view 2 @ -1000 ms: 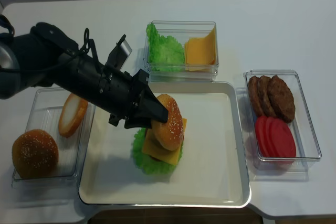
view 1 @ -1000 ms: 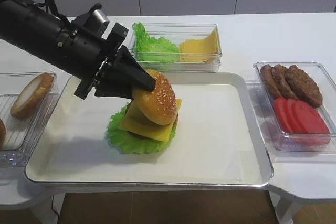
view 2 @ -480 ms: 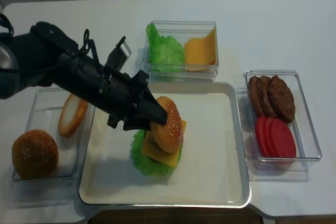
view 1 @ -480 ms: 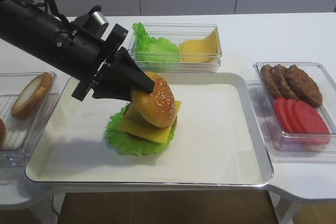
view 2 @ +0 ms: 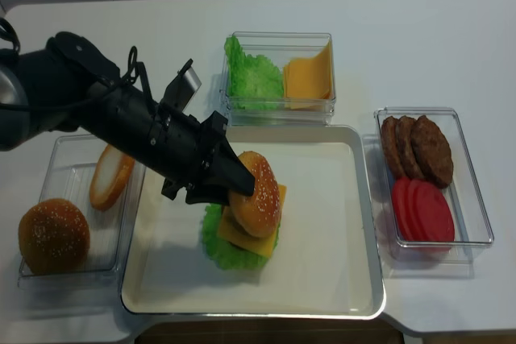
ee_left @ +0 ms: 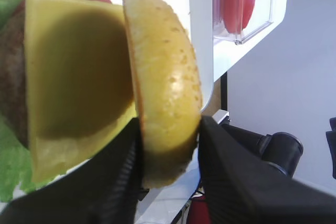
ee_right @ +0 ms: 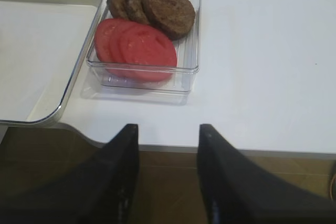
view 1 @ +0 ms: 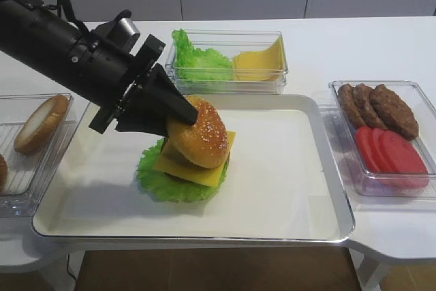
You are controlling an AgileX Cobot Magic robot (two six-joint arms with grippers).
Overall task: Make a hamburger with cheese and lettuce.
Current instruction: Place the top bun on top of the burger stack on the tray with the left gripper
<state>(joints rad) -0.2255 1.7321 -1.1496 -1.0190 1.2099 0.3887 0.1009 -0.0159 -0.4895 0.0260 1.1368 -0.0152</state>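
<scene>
The hamburger (view 1: pixel 187 161) stands left of the middle of the white tray (view 1: pixel 286 189). It is a ruffled lettuce (view 1: pixel 158 180) leaf, a dark patty (ee_left: pixel 10 77) and a square yellow cheese (view 1: pixel 197 172) slice. A sesame bun top (view 1: pixel 199 132) leans tilted on the cheese (ee_left: pixel 68 72). My left gripper (view 1: pixel 178 115) comes in from the left and is shut on the bun top (ee_left: pixel 165 77), one finger on each side. My right gripper (ee_right: pixel 168 129) hangs open and empty past the table's front edge, near the tomato box.
A clear box (view 1: pixel 228 59) behind the tray holds a lettuce heap and cheese slices. The box at the right (view 1: pixel 385 134) holds brown patties and red tomato slices. The left box (view 2: pixel 72 199) holds a cut bun half and a whole bun (view 2: pixel 53 235).
The bun top has come down a little and lies flatter on the cheese. The left gripper has shifted slightly down and left with it.
</scene>
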